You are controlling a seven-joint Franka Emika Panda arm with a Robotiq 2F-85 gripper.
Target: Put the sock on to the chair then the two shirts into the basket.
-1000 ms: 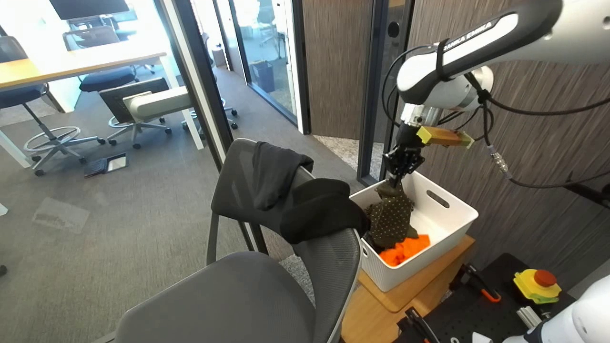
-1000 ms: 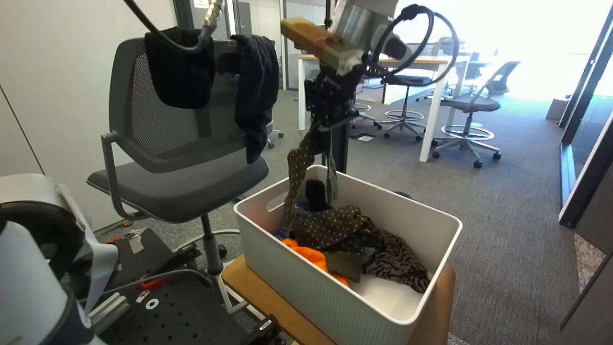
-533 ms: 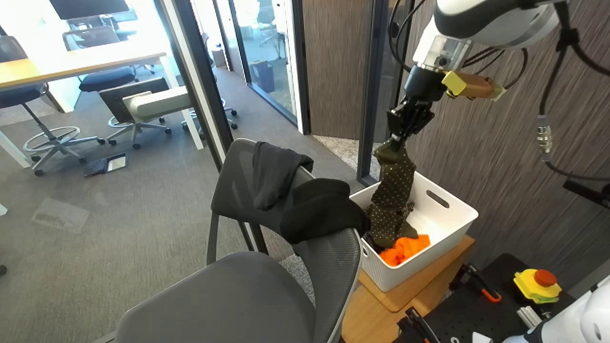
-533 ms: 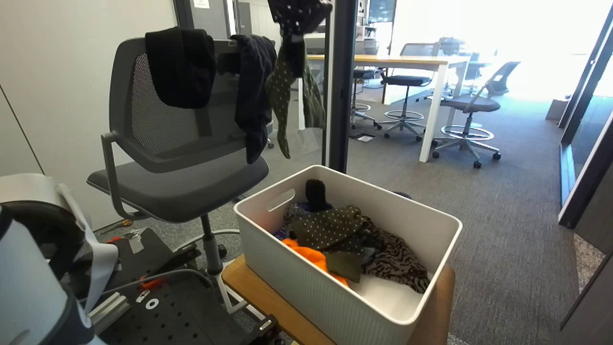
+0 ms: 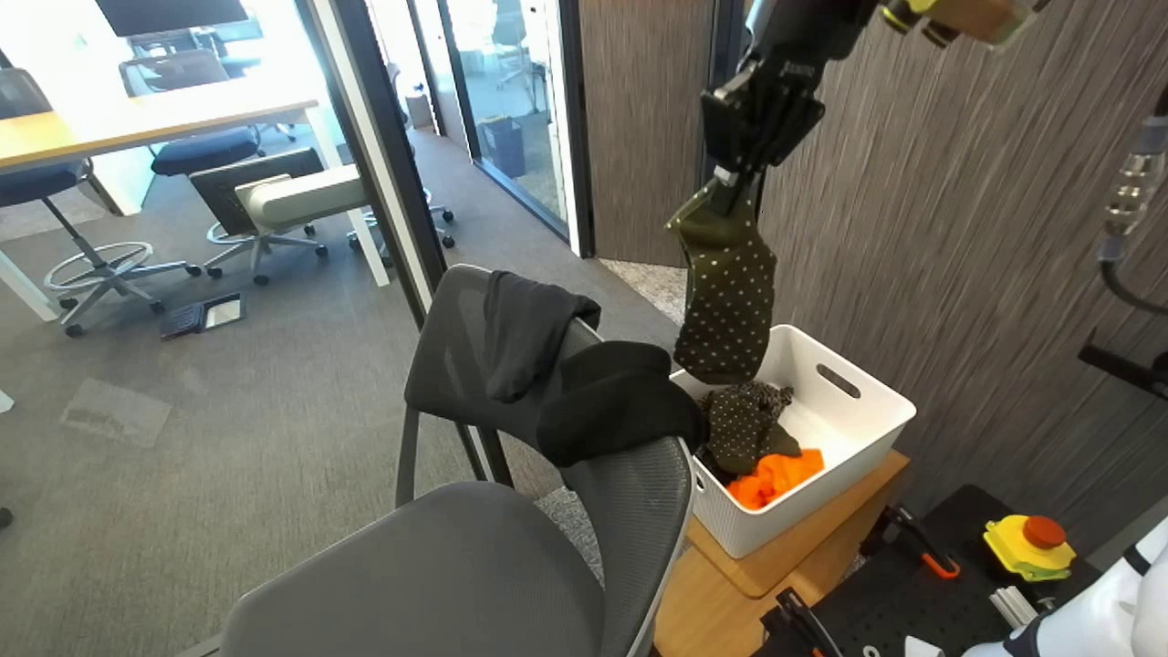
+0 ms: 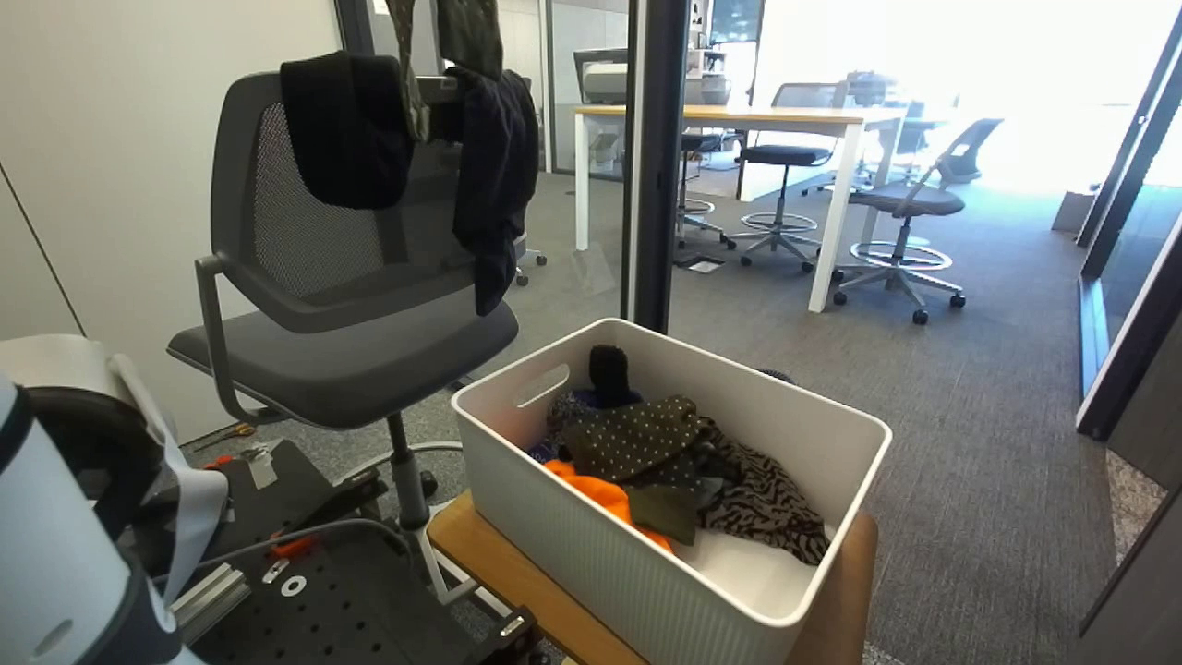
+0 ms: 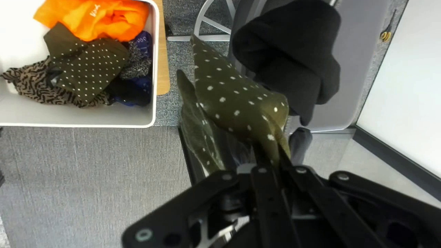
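Note:
My gripper is shut on an olive, white-dotted cloth that looks like a sock. The sock hangs down in loose flaps, also in the wrist view and at the top of an exterior view, where the gripper is out of frame. A grey chair has a black garment and a dark grey garment, perhaps the two shirts, draped over its backrest. The white basket holds another olive dotted cloth, an orange cloth and a striped cloth.
The basket stands on a wooden stool beside the chair. A black perforated plate with tools lies near the arm base. A yellow and red stop button sits there. A dark glass-wall post stands behind the basket.
My gripper has risen from over the basket with the sock, lifting it clear of the other clothes. It has moved toward the chair. The basket and chair have not moved.

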